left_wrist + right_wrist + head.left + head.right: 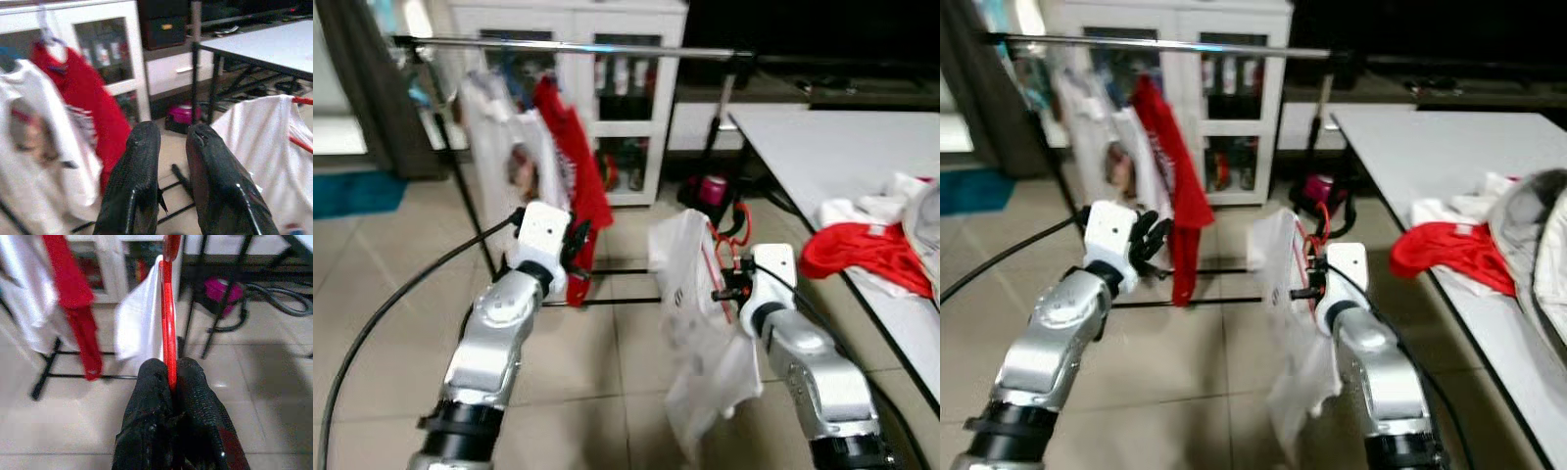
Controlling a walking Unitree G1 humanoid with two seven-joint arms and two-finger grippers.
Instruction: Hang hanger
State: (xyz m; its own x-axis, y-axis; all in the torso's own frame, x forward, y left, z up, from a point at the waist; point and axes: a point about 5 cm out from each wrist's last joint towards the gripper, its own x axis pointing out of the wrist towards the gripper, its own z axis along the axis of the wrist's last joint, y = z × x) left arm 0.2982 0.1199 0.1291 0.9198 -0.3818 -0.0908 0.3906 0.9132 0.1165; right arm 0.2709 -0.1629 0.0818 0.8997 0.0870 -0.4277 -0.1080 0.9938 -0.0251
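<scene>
Jaws pinched on the red hanger (168,318), right gripper (726,290) carries its white shirt (690,294) low. Rail (568,44) at twelve o'clock: lift next. Left gripper (168,181) looks slightly parted, empty.

A polished chrome metal rail (568,45) tops a clothes rack with matt black metal legs. Soft cloth garments hang from it: a white printed T-shirt (504,147) and a red shirt (573,162). The right gripper (170,382), its black fingers finely textured like rubber, pinches a glossy red plastic hanger (168,323) carrying a thin, creased white cloth shirt (690,313). The left gripper (166,161) has the same pebbled matt fingers. The arms are brushed silver metal. The floor (401,274) is smooth, faintly glossy tile. The table (832,147) has a smooth matt white top.
</scene>
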